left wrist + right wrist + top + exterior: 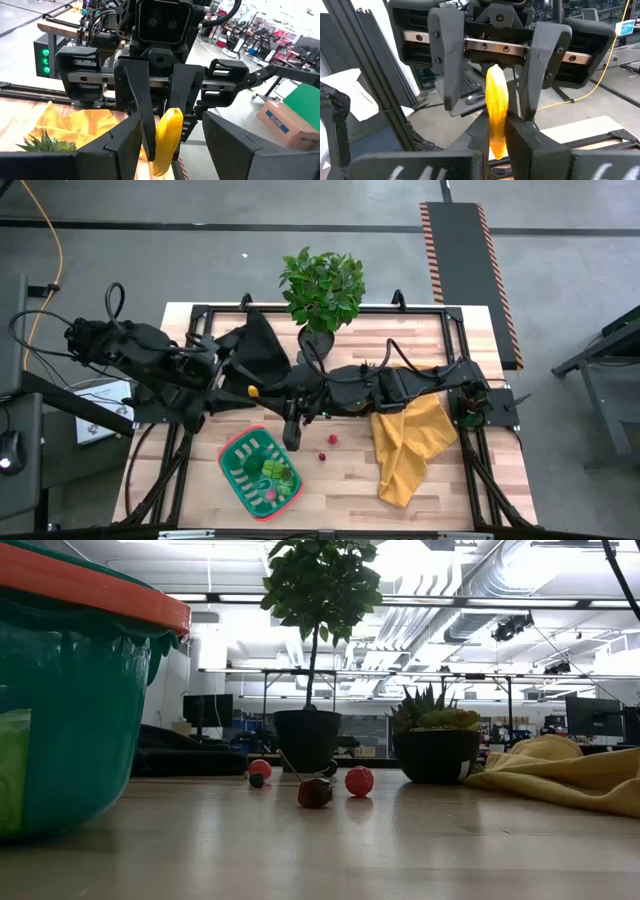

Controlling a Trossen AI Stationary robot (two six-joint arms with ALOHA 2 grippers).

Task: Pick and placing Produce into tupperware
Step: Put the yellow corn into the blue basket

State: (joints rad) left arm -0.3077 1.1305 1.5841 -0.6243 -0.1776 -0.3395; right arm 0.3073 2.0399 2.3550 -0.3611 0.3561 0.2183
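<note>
A green tub (258, 472) with a red rim sits at the table's near edge, left of centre, with green and pink toy produce (270, 473) inside. To its right, on bare wood (330, 490), lie a few small red pieces (328, 446). A yellow cloth (410, 445) is draped to their right.

Farther back, above the table's middle, the two dark arms meet tip to tip. Between them is a yellow banana (496, 110), held upright in the air. The right gripper (161, 137) is closed on the banana, its narrow fingers pinching the fruit's lower part. The left gripper (491, 87) faces it with jaws spread, one finger (446, 60) on each side of the banana and a visible gap at both sides.

A black cloth (262, 352) lies behind the left arm. At the far edge stands a leafy potted plant (322, 290), with a small spiky plant (435, 735) nearby in the low view.
</note>
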